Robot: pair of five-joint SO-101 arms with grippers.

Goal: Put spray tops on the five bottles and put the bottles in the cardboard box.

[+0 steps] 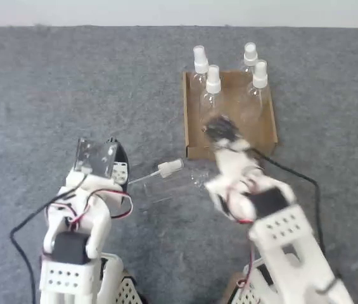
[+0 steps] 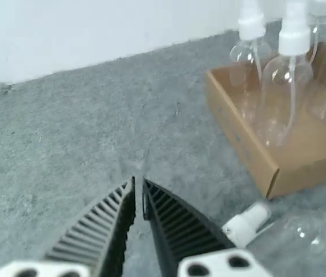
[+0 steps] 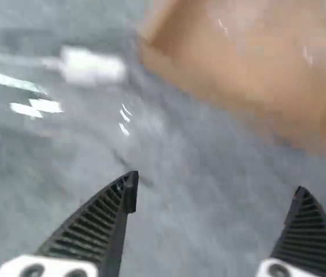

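Note:
Four clear bottles with white spray tops stand in the cardboard box at the back of the grey carpet. A fifth bottle lies on its side on the carpet in front of the box, its spray top lying loose beside it. My right gripper hovers open just in front of the box's near edge; its wrist view has the box and the lying bottle's spray top ahead of the gripper. My left gripper is shut and empty, left of the lying bottle.
Grey carpet stretches to the left of the box and behind it up to a white wall. The right arm's black cable trails over the carpet near the box's front right corner.

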